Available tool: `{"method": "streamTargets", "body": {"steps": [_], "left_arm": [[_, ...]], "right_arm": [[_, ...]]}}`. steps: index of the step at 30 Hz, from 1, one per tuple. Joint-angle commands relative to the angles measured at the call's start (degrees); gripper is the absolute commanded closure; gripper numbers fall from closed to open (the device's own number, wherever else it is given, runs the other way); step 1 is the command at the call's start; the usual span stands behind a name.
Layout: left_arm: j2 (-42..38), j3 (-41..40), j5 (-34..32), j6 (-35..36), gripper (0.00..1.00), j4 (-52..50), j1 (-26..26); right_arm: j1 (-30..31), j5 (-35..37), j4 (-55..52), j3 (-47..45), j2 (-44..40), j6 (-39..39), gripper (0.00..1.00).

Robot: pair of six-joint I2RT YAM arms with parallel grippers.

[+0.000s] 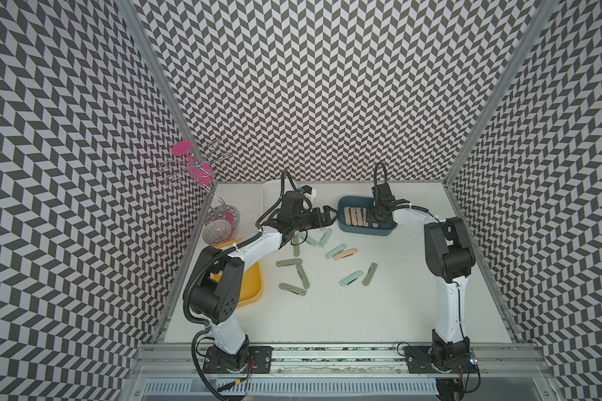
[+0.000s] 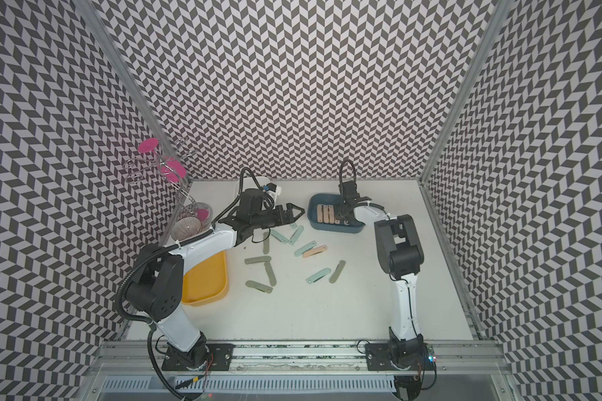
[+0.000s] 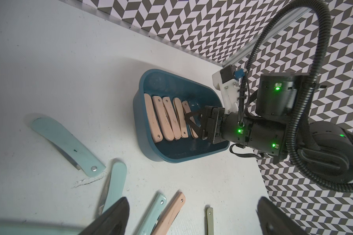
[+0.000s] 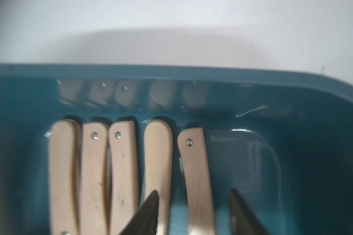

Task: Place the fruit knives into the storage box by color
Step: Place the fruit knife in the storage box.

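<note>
The blue storage box [image 1: 365, 232] stands at the back right of the table. Several peach-pink fruit knives [image 1: 353, 216] lie side by side in it. My right gripper [image 4: 194, 191] is down inside the box [image 4: 171, 71], open. The last peach knife in the row [image 4: 196, 162] lies between its fingers with a gap on each side. My left gripper [image 1: 331, 217] hovers open and empty left of the box, over loose knives. On the table lie mint knives [image 1: 335, 250], one peach knife [image 1: 345, 253] and olive knives [image 1: 289, 262].
A yellow tray [image 1: 252, 291] sits at the left, partly under my left arm. A white tray [image 1: 270, 194] is at the back behind that arm. A wire rack with pink pieces and a glass bowl [image 1: 217, 233] stand in the back left corner.
</note>
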Motion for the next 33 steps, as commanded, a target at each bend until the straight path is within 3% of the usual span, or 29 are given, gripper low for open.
{"method": "streamTargets", "body": {"steps": [1,7,20,33], "left_arm": [[-0.27,1.30,0.01,1.46,0.02,-1.48,0.31],[-2.17,-2.82,-1.06,3.00,0.02,-3.15,-0.12],[-3.12,-14.64,-2.47,3.18,0.02,-2.26,-5.80],[0.67,-16.69,-7.13,0.06,0.02,0.02,-12.26]], "right_arm": [[-0.87,-2.26,0.13,1.58,-7.29,0.58,0.40],[-0.94,-5.83,0.12,-2.12,-17.31,1.95,0.34],[-0.70,-16.45,9.80,-32.51,-39.31,6.20,0.29],[-0.04,-17.91,11.98,-42.19,-44.44,6.67,0.29]]}}
